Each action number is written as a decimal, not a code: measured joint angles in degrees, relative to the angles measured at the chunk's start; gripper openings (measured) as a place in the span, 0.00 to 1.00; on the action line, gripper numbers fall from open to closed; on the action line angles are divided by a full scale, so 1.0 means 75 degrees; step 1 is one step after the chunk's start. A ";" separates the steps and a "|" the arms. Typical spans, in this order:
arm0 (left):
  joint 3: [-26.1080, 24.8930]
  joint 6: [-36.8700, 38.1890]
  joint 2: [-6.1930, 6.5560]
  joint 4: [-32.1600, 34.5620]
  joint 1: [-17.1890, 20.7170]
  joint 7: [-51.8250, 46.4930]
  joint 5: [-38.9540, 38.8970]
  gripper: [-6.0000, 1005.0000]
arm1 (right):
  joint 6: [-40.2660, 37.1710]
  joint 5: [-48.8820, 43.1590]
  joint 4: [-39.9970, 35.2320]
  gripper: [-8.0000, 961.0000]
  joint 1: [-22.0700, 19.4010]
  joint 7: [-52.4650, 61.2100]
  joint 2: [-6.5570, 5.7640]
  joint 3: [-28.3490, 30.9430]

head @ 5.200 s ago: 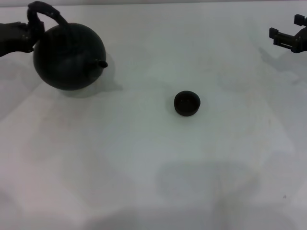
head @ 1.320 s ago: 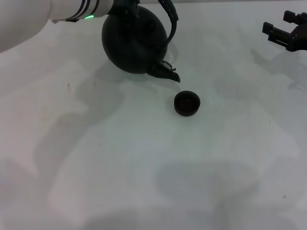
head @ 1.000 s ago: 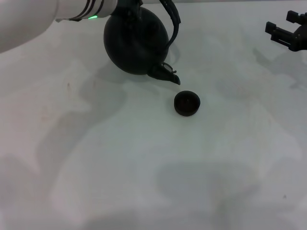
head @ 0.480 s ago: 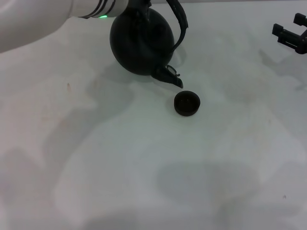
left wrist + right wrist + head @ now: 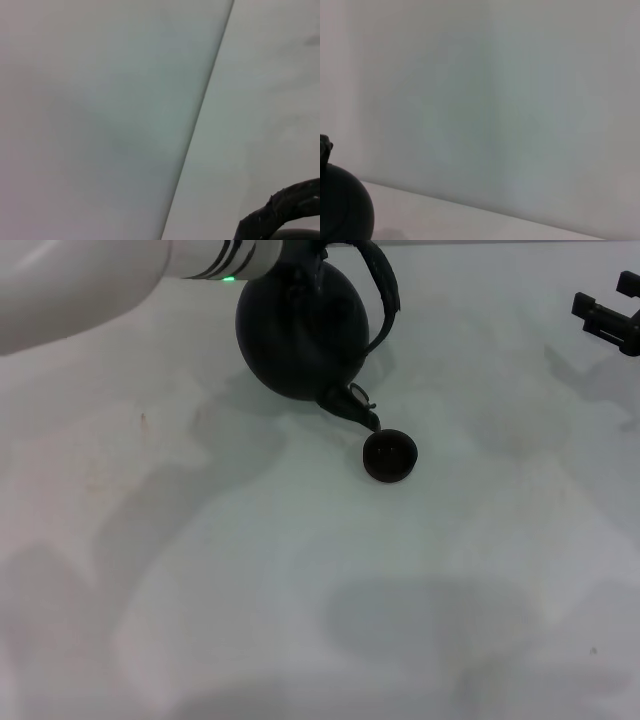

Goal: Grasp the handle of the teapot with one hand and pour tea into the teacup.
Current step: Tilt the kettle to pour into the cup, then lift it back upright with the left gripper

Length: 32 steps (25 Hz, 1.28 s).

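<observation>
The round black teapot point(image 5: 295, 330) hangs tilted above the white table, its spout point(image 5: 354, 407) pointing down with the tip just over the far-left rim of the tiny black teacup point(image 5: 390, 456). The thick black handle point(image 5: 385, 295) arches over the pot's right side. My left gripper point(image 5: 303, 252), on the white arm coming in from the upper left, is shut on the handle at the top of the pot. A piece of the handle point(image 5: 280, 210) shows in the left wrist view. The pot's body point(image 5: 342, 207) shows in the right wrist view. No liquid is visible.
My right gripper point(image 5: 608, 312) is parked at the far right edge, open and empty. The white table point(image 5: 300, 590) carries only the cup. A pale wall point(image 5: 495, 100) stands behind the table.
The left arm has carried the teapot to the right toward the cup, tilting it further. The spout tip now reaches the cup's rim. The cup and right arm have stayed put.
</observation>
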 joint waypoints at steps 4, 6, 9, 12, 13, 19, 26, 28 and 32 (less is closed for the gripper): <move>0.0108 -0.0001 0.0000 -0.0011 -0.0064 0.0060 -0.0001 0.11 | -0.0005 0.0000 0.0000 0.78 -0.0011 0.0000 0.0000 0.0000; 0.0112 -0.0001 0.0002 -0.0011 -0.0074 0.0077 -0.0001 0.11 | -0.0017 0.0000 0.0000 0.78 -0.0011 0.0000 0.0000 0.0000; 0.0126 -0.0001 -0.0001 -0.0011 -0.0104 0.0098 -0.0001 0.11 | -0.0033 0.0000 0.0011 0.78 -0.0010 0.0000 0.0000 0.0000; 0.0191 -0.0001 -0.0007 -0.0011 -0.0155 0.0100 -0.0001 0.11 | -0.0038 0.0000 0.0043 0.79 -0.0004 0.0000 0.0000 0.0000; 0.0211 -0.0001 -0.0008 -0.0011 -0.0169 0.0100 -0.0001 0.11 | -0.0039 0.0000 0.0046 0.79 -0.0004 0.0000 -0.0002 0.0000; 0.0325 0.0022 0.0017 -0.0016 -0.0246 0.0157 0.0009 0.11 | -0.0036 -0.0019 0.0067 0.78 -0.0013 -0.0009 -0.0010 0.0000; 0.0419 0.0075 0.0014 -0.0021 -0.0303 0.0349 0.0012 0.11 | -0.0012 -0.0033 0.0070 0.78 -0.0010 -0.0011 -0.0012 0.0000; 0.0423 0.0077 0.0014 -0.0026 -0.0306 0.0402 0.0012 0.11 | -0.0016 -0.0040 0.0070 0.78 -0.0010 -0.0011 -0.0012 0.0000; 0.0433 0.0081 0.0013 -0.0082 -0.0325 0.0560 0.0012 0.11 | -0.0030 -0.0056 0.0070 0.78 -0.0010 -0.0012 -0.0012 0.0000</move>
